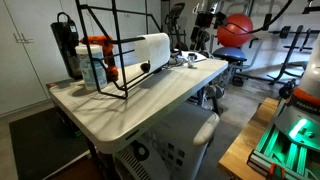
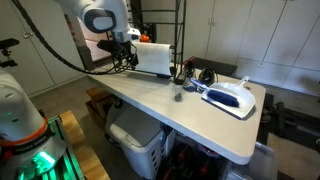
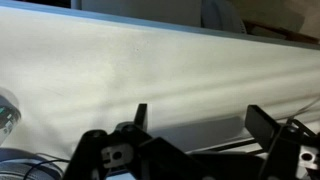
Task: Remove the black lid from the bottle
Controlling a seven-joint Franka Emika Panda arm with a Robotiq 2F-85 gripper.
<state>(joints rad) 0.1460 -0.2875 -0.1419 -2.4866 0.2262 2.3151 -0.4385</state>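
Observation:
A small clear bottle (image 2: 178, 93) with a dark lid stands upright near the middle of the white table (image 2: 150, 100). My gripper (image 2: 127, 52) hangs in the air above the table, well away from the bottle and beside the paper towel roll (image 2: 155, 56). In the wrist view the gripper (image 3: 200, 125) is open and empty over bare tabletop. A clear rounded object (image 3: 5, 112) shows at the left edge of that view; I cannot tell if it is the bottle.
A black wire rack (image 1: 105, 50) holds the paper towel roll (image 1: 145, 48). A tall black bottle (image 1: 65, 42) and a white-topped container (image 1: 95, 55) stand at one end. A white dustpan with a blue brush (image 2: 230, 97) lies at the other end. Gym equipment stands beyond the table.

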